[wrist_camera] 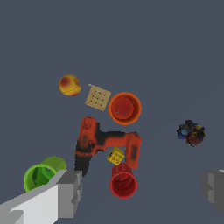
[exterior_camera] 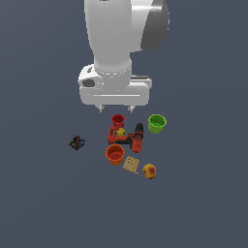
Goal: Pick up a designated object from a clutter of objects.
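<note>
three cups: orange cup (exterior_camera: 115, 154) beside the power drill (exterior_camera: 127, 137), red cup (exterior_camera: 118, 120), green cup (exterior_camera: 157, 123). one cracker (exterior_camera: 131, 164), one fruit (exterior_camera: 149, 171). dark toy (exterior_camera: 76, 142) indistinct. gripper (exterior_camera: 116, 109) spread, empty, fingers cropped.

No text, label or number can be read anywhere.

Green cup (wrist_camera: 41, 176) partly behind hand (wrist_camera: 142, 192)
</note>
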Available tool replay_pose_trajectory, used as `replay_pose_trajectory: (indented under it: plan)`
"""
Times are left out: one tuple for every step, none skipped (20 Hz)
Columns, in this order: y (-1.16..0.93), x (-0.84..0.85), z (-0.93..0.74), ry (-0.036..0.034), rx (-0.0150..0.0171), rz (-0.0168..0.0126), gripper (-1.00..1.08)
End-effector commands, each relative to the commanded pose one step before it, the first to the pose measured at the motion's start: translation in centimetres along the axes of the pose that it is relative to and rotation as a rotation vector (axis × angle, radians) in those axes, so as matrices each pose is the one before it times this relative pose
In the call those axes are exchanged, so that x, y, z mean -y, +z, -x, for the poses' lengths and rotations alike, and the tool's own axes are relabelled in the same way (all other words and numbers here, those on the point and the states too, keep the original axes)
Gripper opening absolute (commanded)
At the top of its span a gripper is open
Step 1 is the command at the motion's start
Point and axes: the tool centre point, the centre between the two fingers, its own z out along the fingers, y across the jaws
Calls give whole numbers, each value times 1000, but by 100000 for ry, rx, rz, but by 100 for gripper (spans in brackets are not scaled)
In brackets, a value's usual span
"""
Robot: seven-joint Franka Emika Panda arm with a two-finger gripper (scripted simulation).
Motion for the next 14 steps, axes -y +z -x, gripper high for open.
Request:
replay_pose_trajectory:
  plan:
    - [0, -1, 0, 0, 0, 0, 28]
    - [10, 17, 11, -70, 59, -34, 28]
    - [16, 34, 40, -165, 148, -90, 28]
    - [30, 63, 67, -278, 260, -164, 28]
    - [39, 89, 95, -351, 359, -241, 28]
    - [30, 82, 88, -256, 316, -232, 28]
    - [13, 64, 74, -122, 230, -193, 28]
    - [-1, 45, 55, 3, 144, -149, 28]
    - [-11, 20, 25, 90, 37, -70, 28]
    - [17, -10, -23, 0, 0, 0, 28]
    - [-4, -17, -14, -116, -62, 106, 28]
    - [34, -15, -33, -285, 5, 97, 28]
    - [50, -17, -40, -433, 26, 128, 28]
    - [67, -16, -51, -593, 45, 165, 28]
